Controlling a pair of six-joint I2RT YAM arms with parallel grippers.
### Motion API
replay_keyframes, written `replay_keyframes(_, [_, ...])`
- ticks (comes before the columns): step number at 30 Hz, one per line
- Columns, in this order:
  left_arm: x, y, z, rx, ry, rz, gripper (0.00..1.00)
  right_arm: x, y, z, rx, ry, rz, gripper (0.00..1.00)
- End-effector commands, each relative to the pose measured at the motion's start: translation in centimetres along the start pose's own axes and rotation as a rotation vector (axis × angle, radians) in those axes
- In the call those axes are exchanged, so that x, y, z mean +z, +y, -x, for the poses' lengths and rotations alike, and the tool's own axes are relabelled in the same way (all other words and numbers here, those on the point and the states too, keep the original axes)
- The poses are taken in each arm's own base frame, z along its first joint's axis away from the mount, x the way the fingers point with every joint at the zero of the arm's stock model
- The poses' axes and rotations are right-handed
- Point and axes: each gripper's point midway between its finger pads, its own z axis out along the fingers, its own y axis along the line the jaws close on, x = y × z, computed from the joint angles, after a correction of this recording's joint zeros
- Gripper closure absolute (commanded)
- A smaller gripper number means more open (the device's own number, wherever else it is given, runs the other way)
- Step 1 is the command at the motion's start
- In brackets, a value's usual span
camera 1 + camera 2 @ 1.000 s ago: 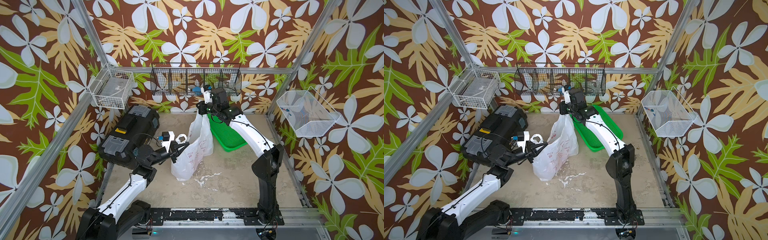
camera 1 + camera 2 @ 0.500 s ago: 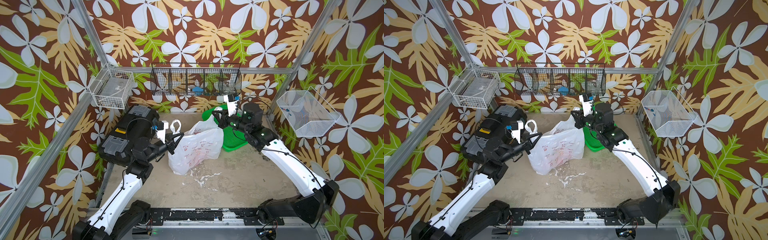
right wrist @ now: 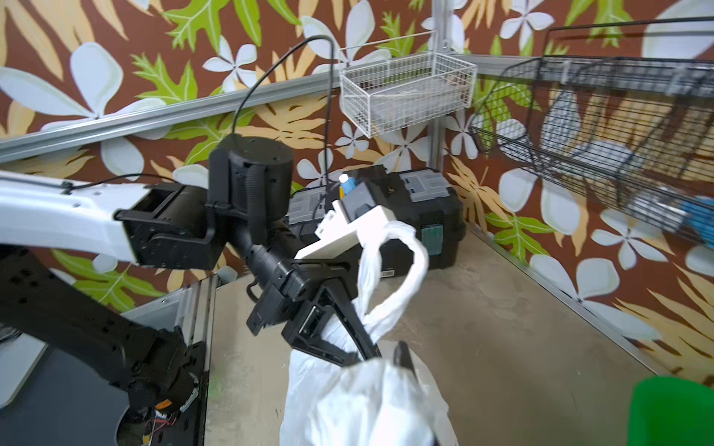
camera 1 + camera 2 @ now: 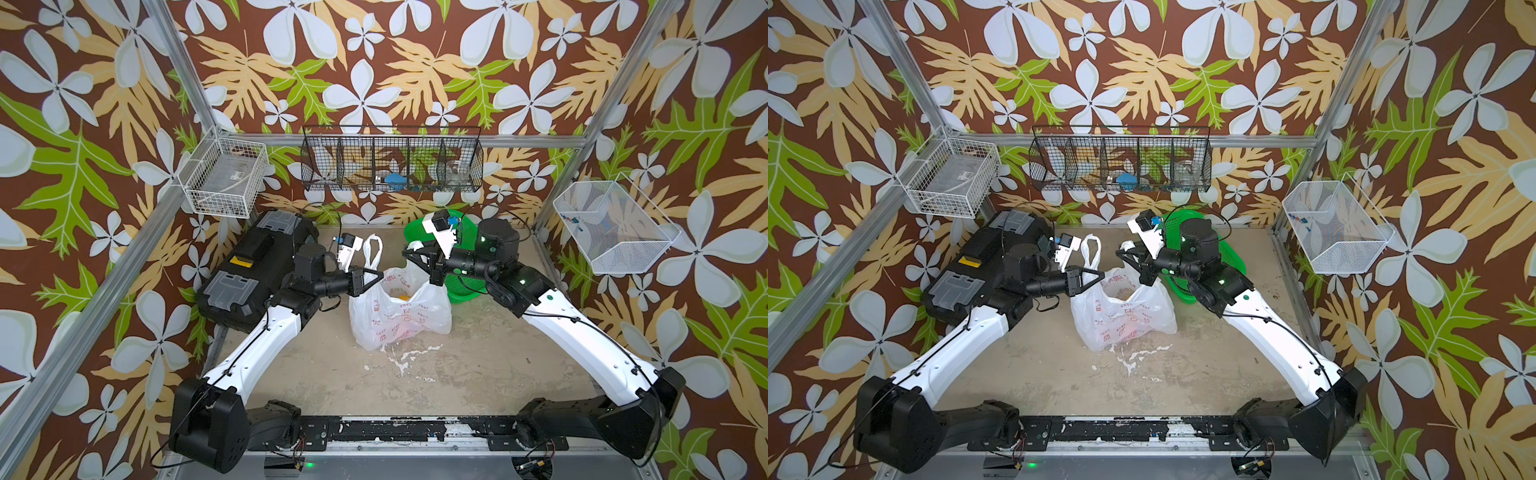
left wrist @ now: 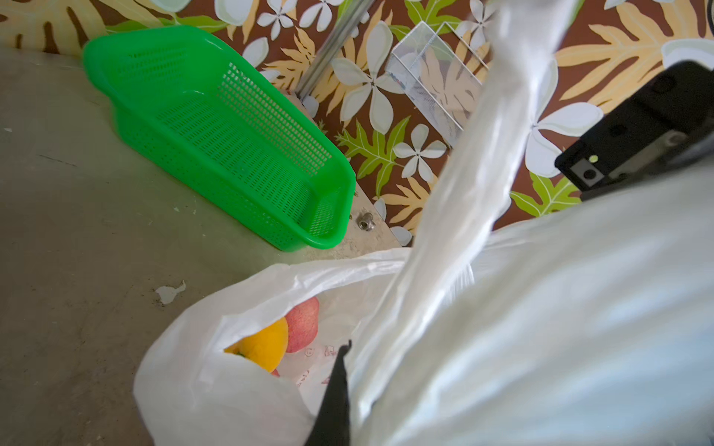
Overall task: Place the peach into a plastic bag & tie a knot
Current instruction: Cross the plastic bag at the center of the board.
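right wrist: one plastic bag [image 3: 359, 405] (two handles [image 3: 409, 262]); left claw [image 3: 369, 343], right claw [image 4: 410, 251] clamp it.

A worn beige bench [image 4: 478, 353] is seen in both top views, its surface scuffed and marked with white flecks [image 4: 405, 361] near the middle. The plastic bag [image 4: 399, 316] is set at the centre, its bottom resting on the surface just behind the flecks. A perforated green basket [image 4: 465, 286] is placed toward the back right corner, just beside the bag; whether the two touch cannot be told. A black toolbox [image 4: 249, 274] is laid along the left edge, well apart from the basket.
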Motion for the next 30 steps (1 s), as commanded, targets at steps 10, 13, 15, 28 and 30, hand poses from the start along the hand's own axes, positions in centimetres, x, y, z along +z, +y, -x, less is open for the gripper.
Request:
replay_keyframes(10, [1.5, -2.1, -2.0, 0.043, 0.159, -0.141, 0.83, 3.2, 2.2, -0.8, -0.051, 0.023, 0.196, 1.00])
replay_keyframes(13, [1.3, -2.0, -1.8, 0.070, 0.141, -0.112, 0.80, 3.7, 2.3, -1.4, -0.035, 0.035, 0.222, 1.00])
replay_keyframes(15, [1.0, -2.0, -1.6, 0.094, 0.134, -0.094, 0.78, 3.8, 2.4, -1.5, -0.034, 0.041, 0.236, 1.00])
replay_keyframes(28, [-0.6, -2.8, -2.0, 0.237, 0.058, -0.079, 0.65, 4.4, 3.1, -1.9, -0.007, 0.044, 0.274, 1.00])
replay_keyframes(30, [-0.6, -2.7, -2.0, 0.238, 0.055, -0.073, 0.64, 4.5, 3.5, -2.1, -0.001, 0.048, 0.284, 1.00])
